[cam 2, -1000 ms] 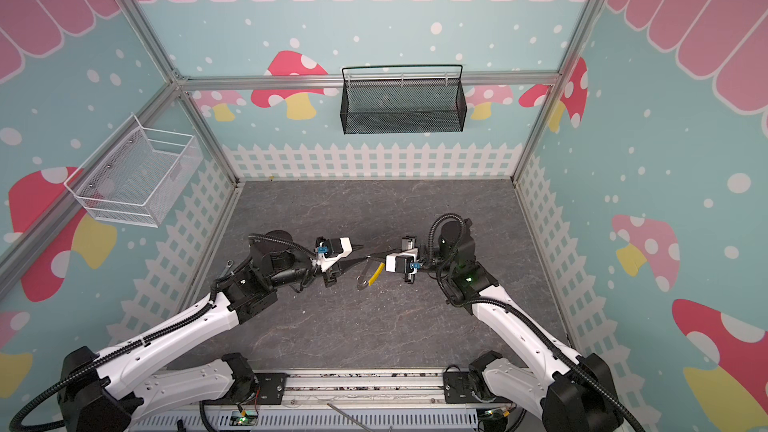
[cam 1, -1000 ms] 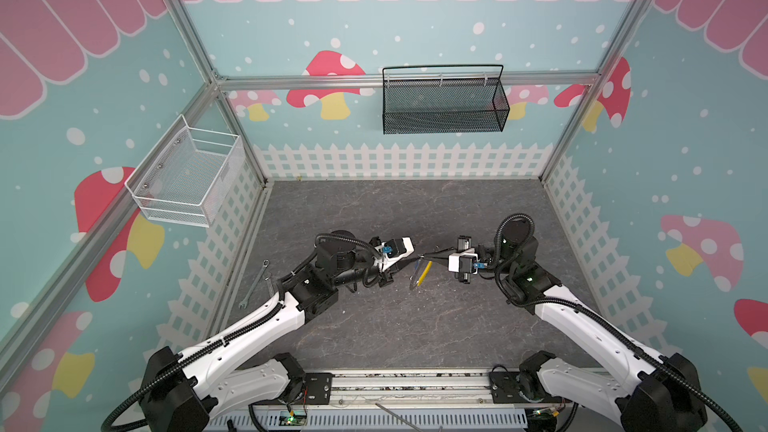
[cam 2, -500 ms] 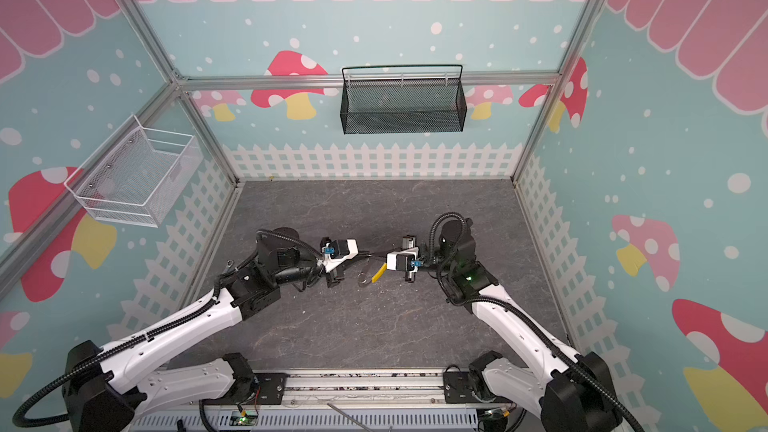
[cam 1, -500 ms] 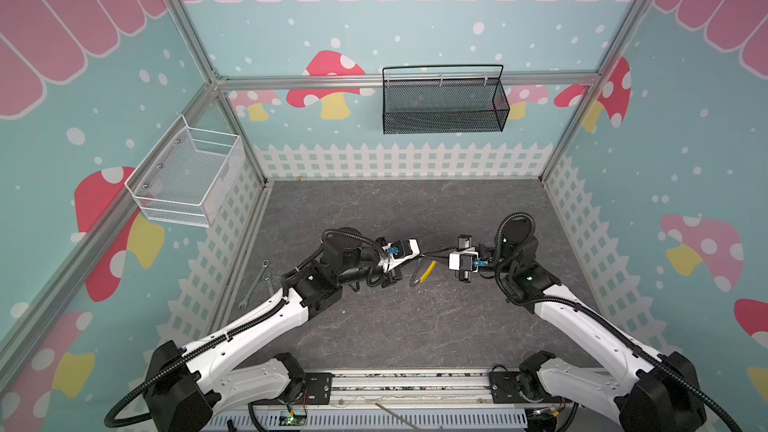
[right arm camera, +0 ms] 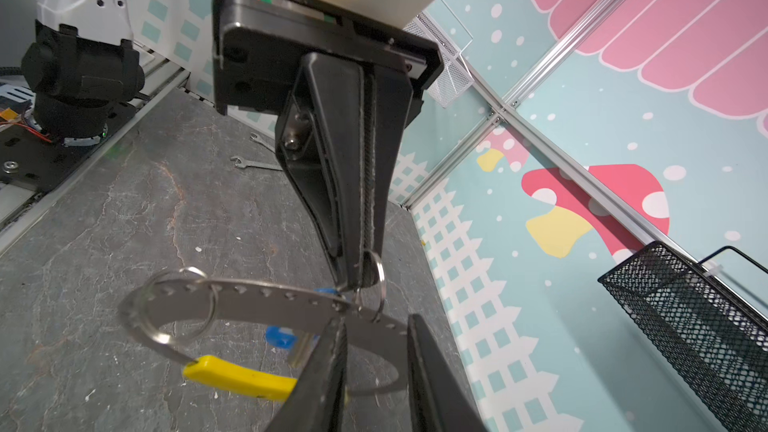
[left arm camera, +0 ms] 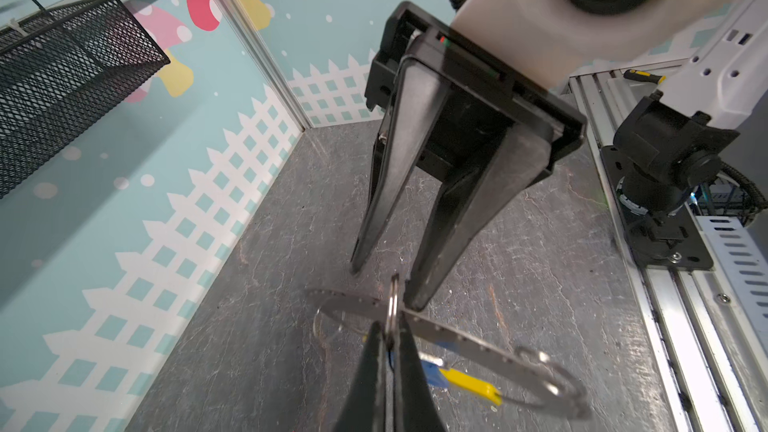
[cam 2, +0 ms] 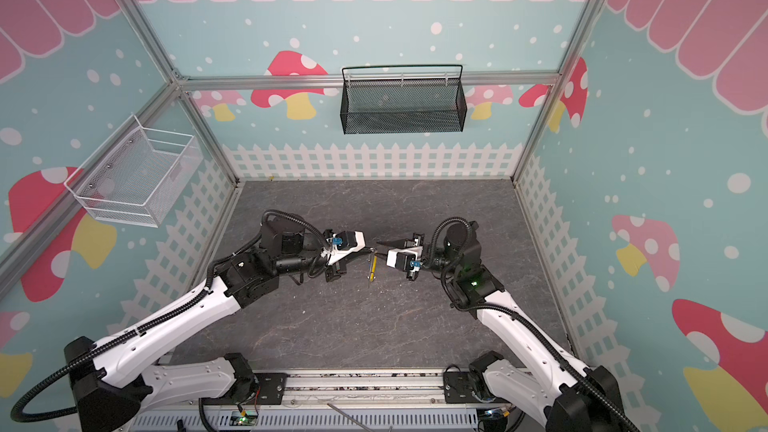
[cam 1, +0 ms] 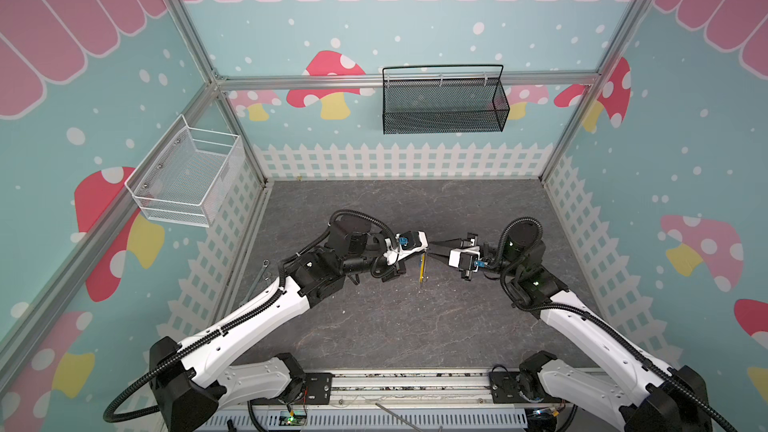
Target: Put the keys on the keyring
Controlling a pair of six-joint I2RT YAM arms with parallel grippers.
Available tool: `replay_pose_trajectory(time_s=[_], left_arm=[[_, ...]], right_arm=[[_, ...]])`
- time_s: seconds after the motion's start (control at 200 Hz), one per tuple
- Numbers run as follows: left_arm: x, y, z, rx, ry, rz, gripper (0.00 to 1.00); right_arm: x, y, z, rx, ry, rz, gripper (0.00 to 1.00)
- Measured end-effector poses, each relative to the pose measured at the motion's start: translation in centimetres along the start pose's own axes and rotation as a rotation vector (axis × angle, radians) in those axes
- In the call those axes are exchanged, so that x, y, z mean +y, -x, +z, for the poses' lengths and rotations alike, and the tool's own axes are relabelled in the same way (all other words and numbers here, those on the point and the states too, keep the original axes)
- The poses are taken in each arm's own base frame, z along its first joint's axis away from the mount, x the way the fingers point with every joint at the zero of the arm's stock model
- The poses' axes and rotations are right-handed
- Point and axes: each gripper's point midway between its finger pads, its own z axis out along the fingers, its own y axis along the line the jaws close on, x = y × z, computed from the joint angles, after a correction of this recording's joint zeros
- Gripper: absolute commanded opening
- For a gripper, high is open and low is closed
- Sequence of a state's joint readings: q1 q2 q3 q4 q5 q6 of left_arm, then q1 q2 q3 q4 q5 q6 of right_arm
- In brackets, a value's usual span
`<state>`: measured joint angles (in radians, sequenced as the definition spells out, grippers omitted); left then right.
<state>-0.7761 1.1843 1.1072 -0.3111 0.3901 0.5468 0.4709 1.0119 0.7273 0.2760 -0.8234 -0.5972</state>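
Two claws meet tip to tip above the table [right arm camera: 124, 243]. The left claw [left arm camera: 387, 328] is clamped on the thin ring [left arm camera: 392, 301], which sits edge-on between its tips. The right claw [right arm camera: 376, 320] has its jaws apart, one tip on each side of that ring, and we see nothing in its hold.

We judge the grip to be the weak point. One pinch on a narrow rim carries the whole dotted strap [right arm camera: 257, 297] and its yellow piece [right arm camera: 237, 378], so that weight could twist the ring or pull it out. If the right claw closes off-centre, it may knock the ring askew.

The key [right arm camera: 280, 336] shows beneath the strap's curve, near the yellow piece. We cannot tell whether it is threaded on, hanging, or lying on the table. Its long axis runs from the blue head to the blade, which points towards the right claw. The strap trails from the ring towards the front rail [left arm camera: 673, 326], crosswise to the line between the claws.
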Motion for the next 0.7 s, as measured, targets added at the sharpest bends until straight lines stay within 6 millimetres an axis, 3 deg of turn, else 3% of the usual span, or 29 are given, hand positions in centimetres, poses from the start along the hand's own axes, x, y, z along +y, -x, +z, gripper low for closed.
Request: replay_pose_trajectory(time_s=[0.14, 0.465, 0.695], left_arm=[[-0.4, -0.8, 0.5, 0.072, -0.017, 0.010, 0.00], [-0.9, -1.4, 1.3, 0.176, -0.034, 0.034, 0.00], [-1.1, -1.4, 1.5, 0.208, -0.033, 0.042, 0.00]], right_arm=[[-0.1, 0.0, -0.3, 0.013, -0.010, 0.001, 0.31], [1.2, 0.0, -0.3, 0.003, 0.051, 0.027, 0.21], [1.8, -0.1, -0.3, -0.003, 0.077, 0.032, 0.06]])
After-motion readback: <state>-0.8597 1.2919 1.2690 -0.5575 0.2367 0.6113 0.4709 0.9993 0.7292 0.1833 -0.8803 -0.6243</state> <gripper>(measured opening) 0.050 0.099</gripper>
